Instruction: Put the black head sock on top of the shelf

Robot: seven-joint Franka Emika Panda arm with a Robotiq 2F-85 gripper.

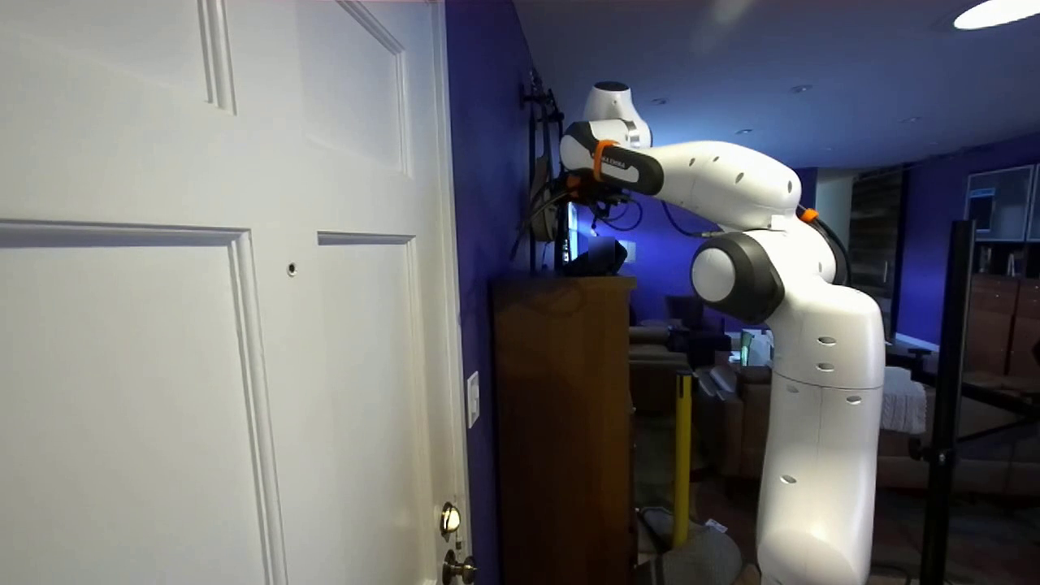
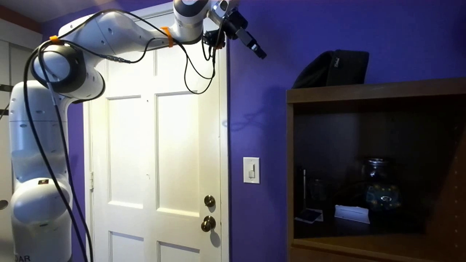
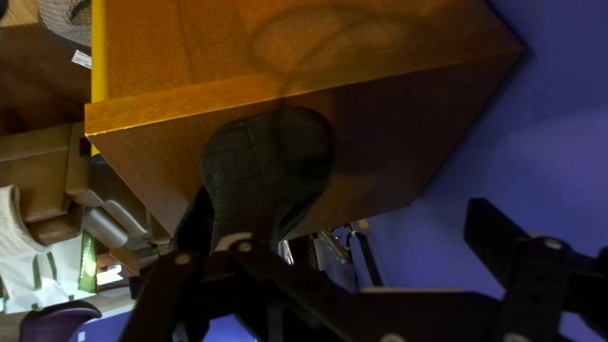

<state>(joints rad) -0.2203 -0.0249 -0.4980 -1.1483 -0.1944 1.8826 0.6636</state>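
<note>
In an exterior view, the head sock (image 2: 338, 71) sat atop the shelf (image 2: 378, 91), near its nine-o'clock end. The fingers (image 2: 259, 52) were well apart from it, between nine and ten o'clock. The door (image 2: 149, 145) lay at nine o'clock from the shelf, a light switch (image 2: 251, 170) on the wall (image 2: 255, 211) between.

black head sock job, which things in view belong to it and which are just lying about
Part of the job:
black head sock
brown wooden shelf
end effector

Not part of it:
lidded jar
white card
yellow post
white panelled door
</note>
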